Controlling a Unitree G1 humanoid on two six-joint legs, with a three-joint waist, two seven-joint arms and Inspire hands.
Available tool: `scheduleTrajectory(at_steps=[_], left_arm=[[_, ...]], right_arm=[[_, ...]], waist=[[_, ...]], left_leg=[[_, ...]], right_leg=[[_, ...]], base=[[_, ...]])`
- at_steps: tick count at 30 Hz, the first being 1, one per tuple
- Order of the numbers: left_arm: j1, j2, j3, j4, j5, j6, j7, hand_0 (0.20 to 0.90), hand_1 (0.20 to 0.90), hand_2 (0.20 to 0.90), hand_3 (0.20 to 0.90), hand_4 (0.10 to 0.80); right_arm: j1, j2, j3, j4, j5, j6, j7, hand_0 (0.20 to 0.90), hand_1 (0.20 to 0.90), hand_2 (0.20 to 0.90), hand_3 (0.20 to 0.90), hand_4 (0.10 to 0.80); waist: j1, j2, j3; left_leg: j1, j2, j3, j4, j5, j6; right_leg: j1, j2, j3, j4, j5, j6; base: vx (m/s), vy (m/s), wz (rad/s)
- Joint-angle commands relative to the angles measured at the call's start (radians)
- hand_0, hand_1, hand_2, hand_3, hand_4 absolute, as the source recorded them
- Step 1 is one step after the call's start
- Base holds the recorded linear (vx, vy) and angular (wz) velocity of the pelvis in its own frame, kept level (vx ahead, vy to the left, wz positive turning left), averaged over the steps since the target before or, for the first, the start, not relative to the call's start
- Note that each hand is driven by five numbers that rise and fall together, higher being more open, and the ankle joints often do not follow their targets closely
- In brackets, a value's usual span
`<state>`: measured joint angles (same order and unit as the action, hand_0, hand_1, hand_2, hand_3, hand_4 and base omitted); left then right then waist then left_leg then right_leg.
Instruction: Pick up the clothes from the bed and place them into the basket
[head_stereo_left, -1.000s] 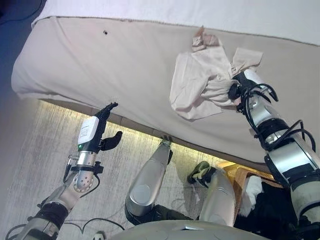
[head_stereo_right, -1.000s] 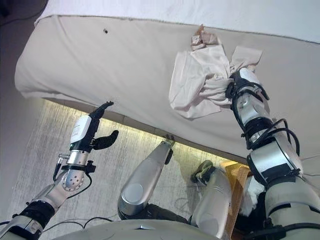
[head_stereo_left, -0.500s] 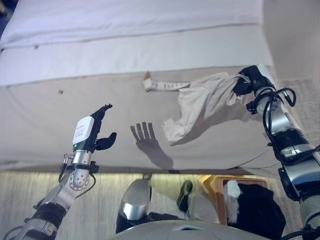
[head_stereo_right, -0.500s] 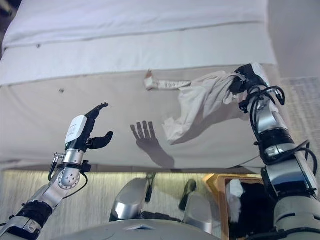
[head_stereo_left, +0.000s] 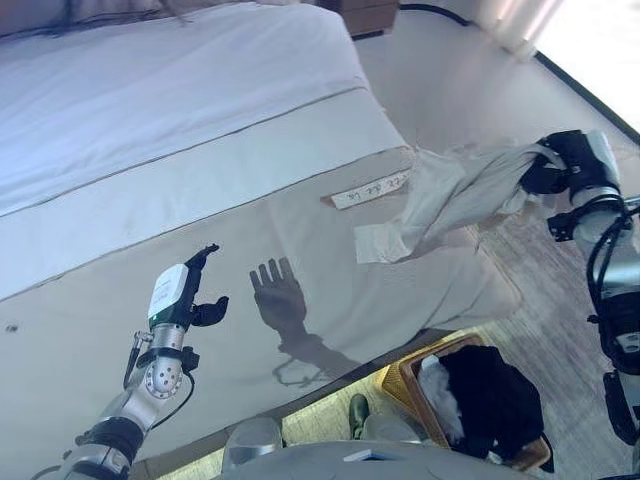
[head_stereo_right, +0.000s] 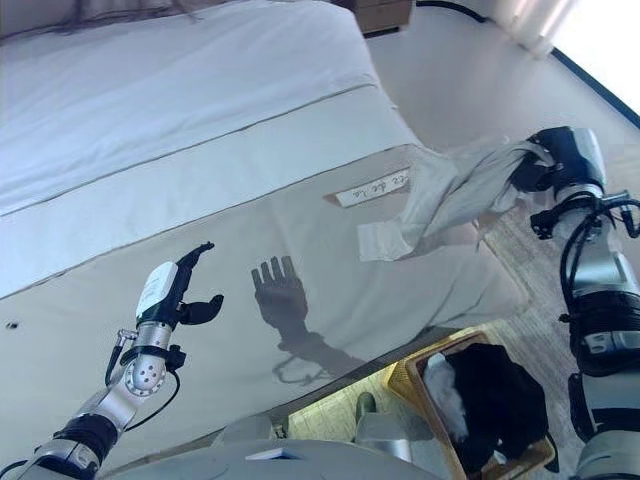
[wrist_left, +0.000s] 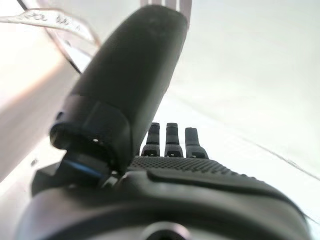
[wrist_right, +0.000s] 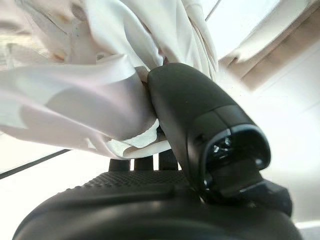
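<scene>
My right hand is shut on a cream garment and holds it in the air past the bed's right corner; the cloth trails back toward the bed. In the right wrist view the thumb pinches the bunched cream cloth. My left hand is open and empty above the beige bedspread at the lower left, and its straight fingers show in the left wrist view. A wicker basket with dark and white clothes stands on the floor at the lower right, below my right hand.
A white fabric label strip lies on the bedspread near the bed's right corner. Grey floor runs along the bed's right side. A wooden piece of furniture stands at the far end.
The camera has swung to the right. My right hand has lifted the cream garment off the bedspread and carried it out past the bed's right corner. My left hand stays open.
</scene>
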<state>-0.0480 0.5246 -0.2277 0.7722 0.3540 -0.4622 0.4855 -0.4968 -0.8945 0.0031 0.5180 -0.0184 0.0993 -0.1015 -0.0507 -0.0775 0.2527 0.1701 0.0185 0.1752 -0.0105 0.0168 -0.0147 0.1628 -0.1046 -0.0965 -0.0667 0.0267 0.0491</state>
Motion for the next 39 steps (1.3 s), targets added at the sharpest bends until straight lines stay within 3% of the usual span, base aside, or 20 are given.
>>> scheduleTrajectory(at_steps=[1, 10, 22, 28, 39], left_arm=[[-0.039, 0.019, -0.007, 0.024, 0.012, -0.061, 0.042, 0.900, 0.900, 0.900, 0.900, 0.800], [-0.037, 0.032, -0.001, 0.008, 0.019, -0.073, 0.023, 0.900, 0.900, 0.900, 0.900, 0.800], [-0.067, 0.025, -0.010, 0.047, 0.028, -0.066, 0.035, 0.900, 0.900, 0.900, 0.900, 0.800], [-0.086, 0.033, -0.018, 0.037, 0.029, -0.047, 0.025, 0.900, 0.900, 0.900, 0.900, 0.800], [-0.098, 0.038, -0.018, 0.036, 0.028, -0.035, 0.013, 0.900, 0.900, 0.900, 0.900, 0.800]], right_arm=[[0.007, -0.172, -0.091, -0.118, 0.021, -0.090, -0.071, 0.300, 0.300, 0.300, 0.200, 0.100], [0.201, -0.248, -0.256, -0.151, -0.009, -0.075, -0.105, 0.300, 0.300, 0.300, 0.200, 0.100], [0.399, -0.212, -0.433, -0.136, 0.008, -0.095, -0.139, 0.300, 0.300, 0.300, 0.200, 0.100], [0.426, -0.201, -0.452, -0.091, 0.030, -0.103, -0.094, 0.300, 0.300, 0.300, 0.200, 0.100], [0.388, -0.179, -0.364, 0.013, 0.020, -0.093, 0.004, 0.300, 0.300, 0.300, 0.200, 0.100]], waist=[[-0.019, 0.009, -0.161], [-0.081, 0.001, -0.172], [-0.164, 0.025, -0.189], [-0.181, 0.035, -0.196], [-0.185, 0.060, -0.202]], left_leg=[[-0.042, 0.015, 0.020, -0.003, -0.102, 0.010], [-0.033, 0.024, 0.048, -0.008, -0.112, 0.017], [-0.019, 0.036, 0.105, -0.003, -0.125, 0.010], [-0.020, 0.040, 0.122, 0.000, -0.129, 0.005], [-0.019, 0.042, 0.137, -0.007, -0.123, -0.006]], right_leg=[[-0.119, 0.034, 0.018, 0.094, -0.035, 0.045], [-0.141, 0.064, 0.085, 0.086, -0.028, 0.046], [-0.169, 0.089, 0.146, 0.091, -0.024, 0.050], [-0.181, 0.093, 0.158, 0.092, -0.021, 0.054], [-0.185, 0.096, 0.149, 0.081, -0.013, 0.054]], base=[[-0.019, -0.009, -0.26], [-0.037, -0.012, -0.18], [-0.043, -0.010, -0.16], [-0.042, -0.030, -0.15], [-0.020, -0.026, -0.02]])
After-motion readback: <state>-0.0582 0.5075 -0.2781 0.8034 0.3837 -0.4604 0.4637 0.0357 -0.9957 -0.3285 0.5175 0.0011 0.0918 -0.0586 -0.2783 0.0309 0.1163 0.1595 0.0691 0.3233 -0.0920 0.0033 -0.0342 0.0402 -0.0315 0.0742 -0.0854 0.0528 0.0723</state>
